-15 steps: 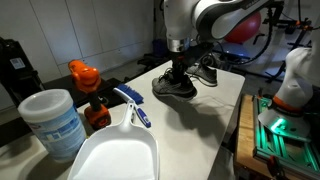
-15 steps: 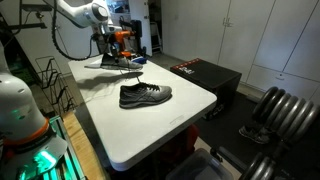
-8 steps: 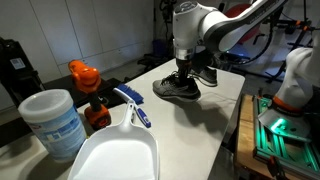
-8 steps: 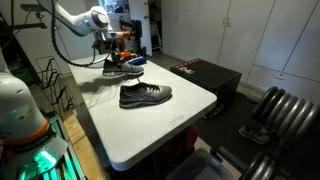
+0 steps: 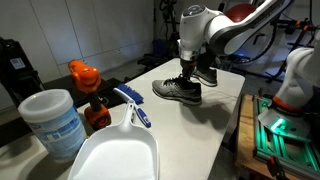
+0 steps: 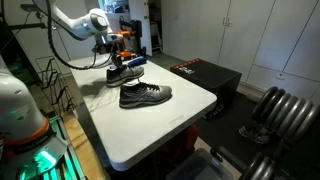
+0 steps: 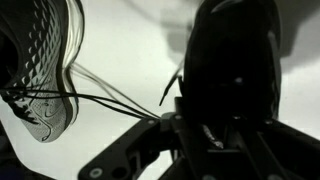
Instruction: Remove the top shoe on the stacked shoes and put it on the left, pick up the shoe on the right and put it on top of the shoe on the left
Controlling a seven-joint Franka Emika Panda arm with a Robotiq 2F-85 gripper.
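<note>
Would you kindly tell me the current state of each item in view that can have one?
gripper: opening, letting go of the carried shoe.
carried shoe: resting on the table, roughly level.
other shoe: resting on its sole on the table, free of the gripper.
white tub: upright, lid on.
orange power drill: upright.

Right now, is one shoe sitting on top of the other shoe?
No, the gripper is letting go of one sneaker beside the other sneaker lying on the table.
</note>
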